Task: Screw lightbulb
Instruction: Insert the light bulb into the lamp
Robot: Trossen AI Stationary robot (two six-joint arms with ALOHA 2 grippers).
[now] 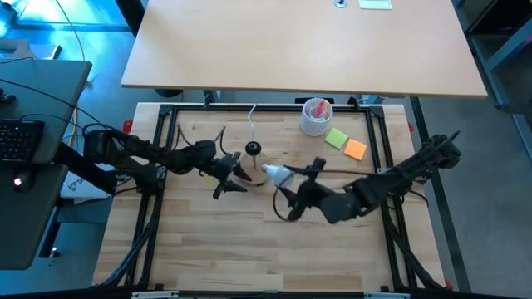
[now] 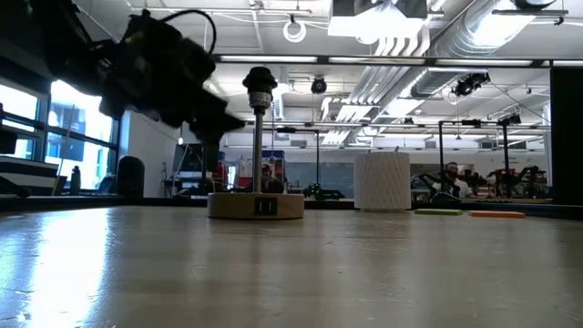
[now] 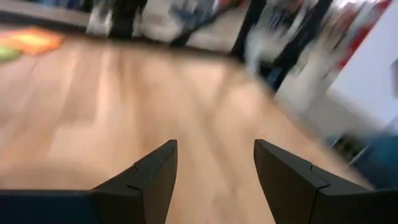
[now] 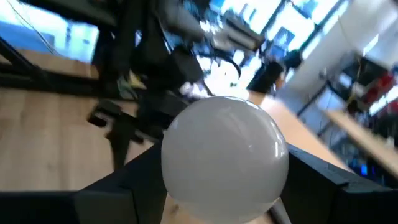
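The lamp stand is a round wooden disc [image 2: 256, 205] resting flat on the table, with an upright post and a black socket [image 2: 260, 82] on top. The socket also shows in the high view [image 1: 252, 149]. My right gripper [image 1: 284, 177] is shut on the white lightbulb [image 1: 273, 174], just to the right and near side of the socket. My left gripper [image 1: 230, 176] is open and empty, close to the stand's left near side. Its fingers [image 3: 155, 177] show only bare table between them. My right gripper pinches the lightbulb's round white globe [image 4: 186, 186] between its two fingers, one on each opposite side. The fingers come roughly level from the table's right. The bulb is lifted clear of the table and sticks out past the fingertips toward the socket. Its screw base is hidden in the wrist view.
A white perforated cup with pink contents [image 1: 316, 116] stands at the far side, also seen in the low view [image 2: 383, 180]. A green note [image 1: 336, 138] and an orange note [image 1: 355, 149] lie right of the stand. A white cable [image 1: 252, 116] runs to the far edge. Bare wood fills the near half.
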